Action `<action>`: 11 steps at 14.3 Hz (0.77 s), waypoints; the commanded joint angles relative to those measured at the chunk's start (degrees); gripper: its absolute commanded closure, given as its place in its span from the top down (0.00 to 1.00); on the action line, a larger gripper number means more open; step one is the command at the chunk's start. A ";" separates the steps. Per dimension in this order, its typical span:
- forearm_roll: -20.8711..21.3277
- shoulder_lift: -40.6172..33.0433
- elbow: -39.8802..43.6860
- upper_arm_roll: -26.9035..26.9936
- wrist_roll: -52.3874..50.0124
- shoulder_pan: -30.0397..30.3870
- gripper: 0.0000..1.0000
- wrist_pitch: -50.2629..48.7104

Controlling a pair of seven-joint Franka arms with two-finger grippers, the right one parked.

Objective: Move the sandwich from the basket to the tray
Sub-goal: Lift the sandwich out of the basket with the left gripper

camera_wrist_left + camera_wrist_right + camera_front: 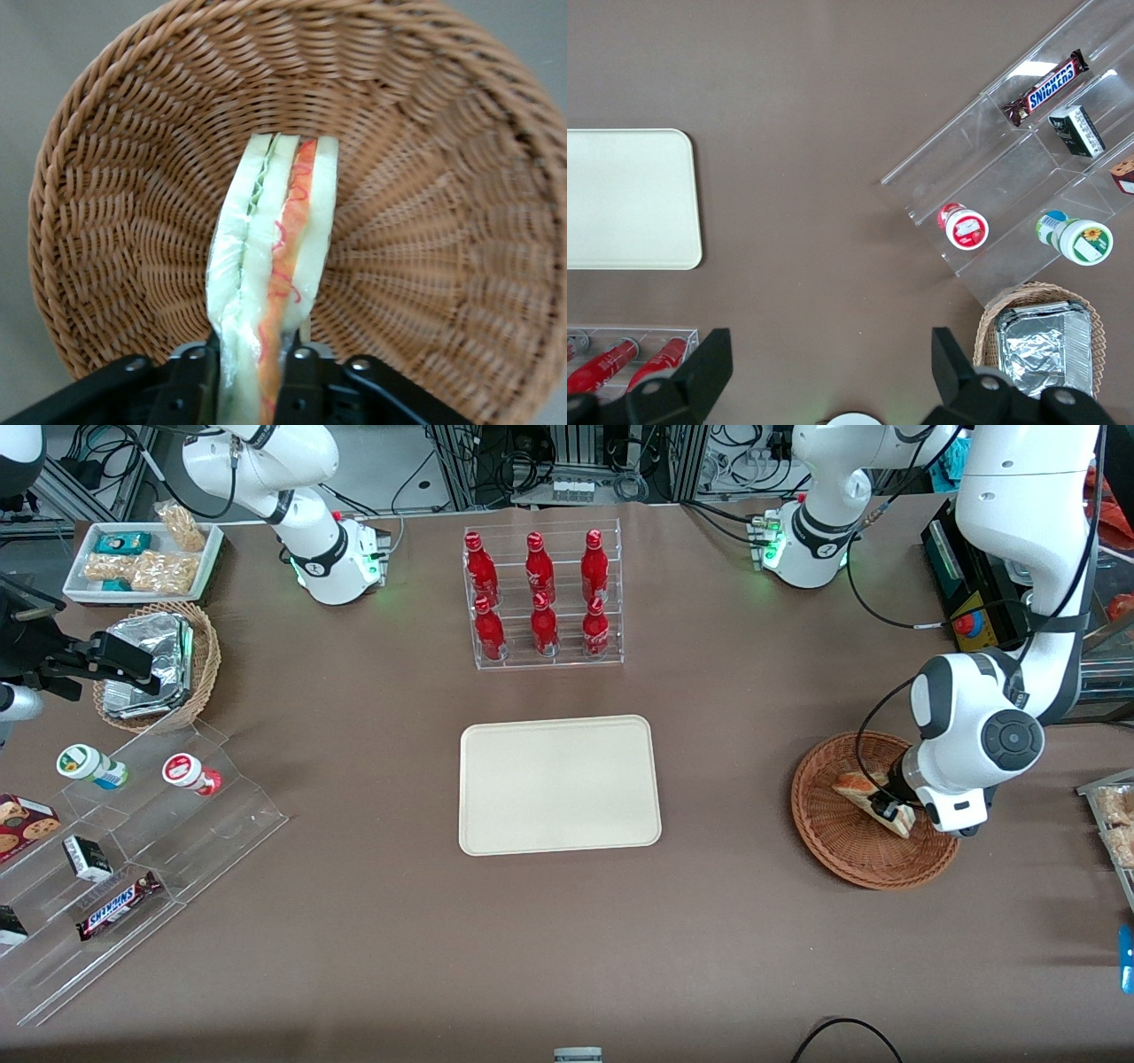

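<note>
The sandwich (pixel 864 789) (pixel 275 257), a clear-wrapped wedge of white bread with orange-red and green layers, stands on edge inside the reddish-brown wicker basket (pixel 837 841) (pixel 443 177) toward the working arm's end of the table. My gripper (pixel 889 810) (pixel 255 372) is down in the basket, its two black fingers (pixel 197 381) pressed against the sandwich's sides, shut on it. The cream-beige tray (pixel 559 784) (pixel 629 199) lies flat at the table's middle with nothing on it.
A clear rack of red bottles (pixel 542 595) stands farther from the front camera than the tray. Toward the parked arm's end are a tan basket with foil packets (pixel 158 664), a white snack tray (pixel 142 560) and a clear stepped display (pixel 124 859).
</note>
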 commanded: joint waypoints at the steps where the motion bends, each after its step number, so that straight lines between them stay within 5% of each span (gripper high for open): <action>1: 0.73 -2.01 7.67 0.06 4.75 -2.63 0.06 -13.10; 3: 0.47 -2.02 13.57 -0.29 13.81 -5.78 0.04 -23.14; 7: -1.01 -1.40 15.62 -2.04 44.20 -12.02 0.00 -25.21; 11: -6.56 2.36 18.94 -4.24 36.84 -20.98 0.00 -23.19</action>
